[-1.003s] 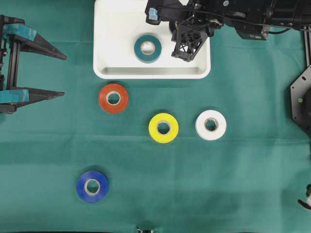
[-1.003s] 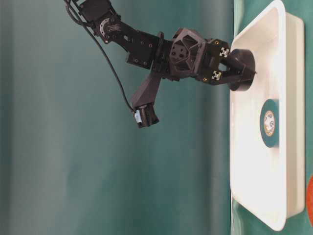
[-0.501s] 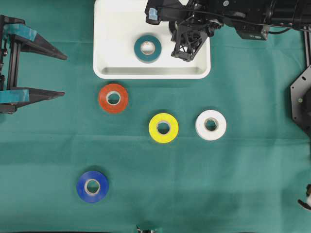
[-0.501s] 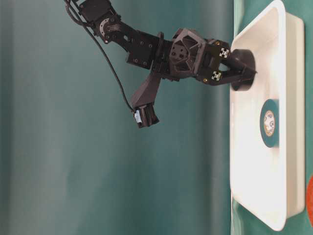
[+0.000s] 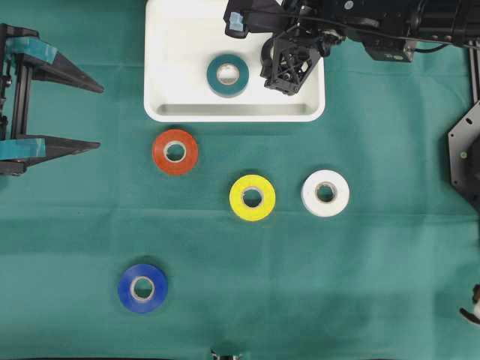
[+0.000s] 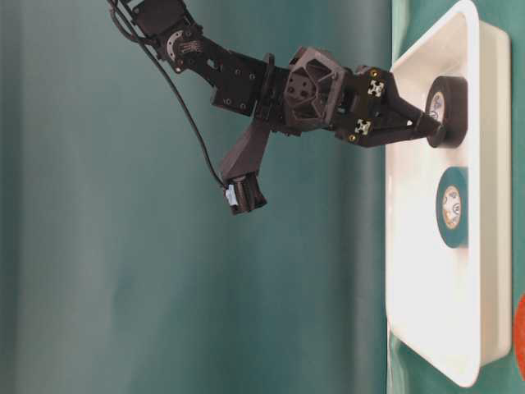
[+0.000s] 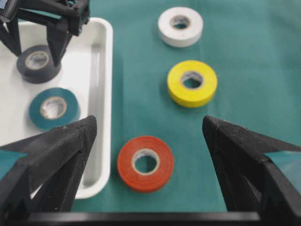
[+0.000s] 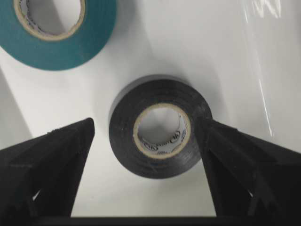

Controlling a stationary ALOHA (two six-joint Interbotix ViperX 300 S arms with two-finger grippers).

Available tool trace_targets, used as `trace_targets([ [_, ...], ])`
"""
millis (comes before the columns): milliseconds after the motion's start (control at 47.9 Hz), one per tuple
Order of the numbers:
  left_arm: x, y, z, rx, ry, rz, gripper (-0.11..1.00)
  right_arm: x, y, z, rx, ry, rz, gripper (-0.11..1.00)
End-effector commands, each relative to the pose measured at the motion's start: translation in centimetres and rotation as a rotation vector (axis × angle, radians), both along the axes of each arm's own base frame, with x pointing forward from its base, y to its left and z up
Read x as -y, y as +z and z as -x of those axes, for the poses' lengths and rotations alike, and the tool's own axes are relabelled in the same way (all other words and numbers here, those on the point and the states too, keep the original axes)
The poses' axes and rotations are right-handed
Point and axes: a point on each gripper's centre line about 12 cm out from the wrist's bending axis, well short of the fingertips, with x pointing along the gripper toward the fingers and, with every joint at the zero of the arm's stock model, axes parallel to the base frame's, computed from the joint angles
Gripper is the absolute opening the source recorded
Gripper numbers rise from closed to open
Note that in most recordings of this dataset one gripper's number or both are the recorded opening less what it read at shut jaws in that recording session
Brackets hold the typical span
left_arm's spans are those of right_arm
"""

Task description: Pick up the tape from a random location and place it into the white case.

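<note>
1. Right end effector (image 8: 150, 141): jaws spread wide, straddling the black tape roll (image 8: 157, 133), gripping nothing.
2. Black tape roll: flat inside the white case (image 5: 180, 45), at 3 o'clock from the teal roll (image 5: 228, 74).
3. Left end effector (image 7: 146, 141): wide, empty.

Bright, even overhead light; glare streaks the white case (image 8: 263, 56) beside the right gripper (image 8: 150, 141), whose near fingers blur.

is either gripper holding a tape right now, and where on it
Nothing is held. The right gripper is open around the black tape in the case; the left gripper is open.
</note>
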Motion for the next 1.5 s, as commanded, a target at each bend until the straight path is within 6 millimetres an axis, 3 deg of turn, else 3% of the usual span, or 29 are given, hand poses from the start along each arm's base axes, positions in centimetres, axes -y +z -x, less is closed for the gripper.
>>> trace_targets([
  [0, 0.0, 1.3, -0.2, 0.04, -0.001, 0.003, 0.99, 0.1, 2.9, -0.2, 0.055, 0.003, 0.028, 0.84],
  [460, 0.0, 1.3, -0.2, 0.04, -0.001, 0.001, 0.99, 0.1, 13.7, 1.7, 0.079, -0.024, 0.088, 0.84],
  [690, 0.0, 1.4, -0.2, 0.04, -0.001, 0.001, 0.99, -0.2, 17.6, 3.0, 0.097, -0.011, 0.12, 0.84],
  [1295, 0.0, 1.4, -0.1, 0.04, -0.001, 0.001, 0.99, -0.3, 18.1, 3.2, 0.114, -0.014, 0.122, 0.84],
  [1483, 0.0, 1.4, -0.1, 0.04, -0.001, 0.001, 0.99, -1.8, 18.0, 2.6, 0.121, 0.018, 0.106, 0.84],
])
